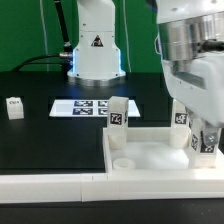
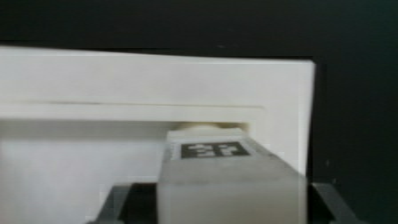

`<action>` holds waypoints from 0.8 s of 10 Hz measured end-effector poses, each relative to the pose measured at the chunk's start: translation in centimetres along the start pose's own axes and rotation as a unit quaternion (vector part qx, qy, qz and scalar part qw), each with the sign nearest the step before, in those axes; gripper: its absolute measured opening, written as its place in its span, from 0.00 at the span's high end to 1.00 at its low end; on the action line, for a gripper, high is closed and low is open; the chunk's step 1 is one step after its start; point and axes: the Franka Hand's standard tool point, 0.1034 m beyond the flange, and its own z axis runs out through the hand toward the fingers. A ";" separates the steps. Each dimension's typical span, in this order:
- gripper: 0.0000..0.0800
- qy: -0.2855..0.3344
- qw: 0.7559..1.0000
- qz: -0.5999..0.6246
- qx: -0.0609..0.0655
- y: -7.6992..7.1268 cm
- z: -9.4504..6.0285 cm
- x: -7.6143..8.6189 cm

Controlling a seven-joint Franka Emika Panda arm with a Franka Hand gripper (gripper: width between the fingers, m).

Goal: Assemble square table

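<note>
Your gripper point(image 1: 204, 128) partly closed, clamping held leg point(image 1: 206, 146) upright at right side of tabletop point(image 1: 150, 160). Wrist view puts it at inner rim corner. Far-left leg point(image 1: 117, 114) and far-right leg point(image 1: 180, 115) stand in tabletop. Spare leg point(image 1: 14, 108) lies loose, far left. Likely step: seating third leg. Next you open gripper, releasing it.

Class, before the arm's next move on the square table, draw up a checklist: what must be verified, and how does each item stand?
1. The gripper is closed on the held leg: ok.
2. The held leg is over a corner of the tabletop: ok.
3. The held leg is fully seated in the tabletop: cannot tell.
4. The loose leg, at the exterior view's left, is well apart from the gripper: ok.
5. The marker board is uncovered: ok.
</note>
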 end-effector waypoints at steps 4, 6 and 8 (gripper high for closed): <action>0.41 -0.002 0.998 -0.065 -0.003 -0.1 0.0 -0.1; 0.26 0.006 0.973 -0.230 -0.016 -0.4 -0.1 -0.4; 0.20 0.006 0.951 -0.308 -0.016 -0.5 -0.1 -0.3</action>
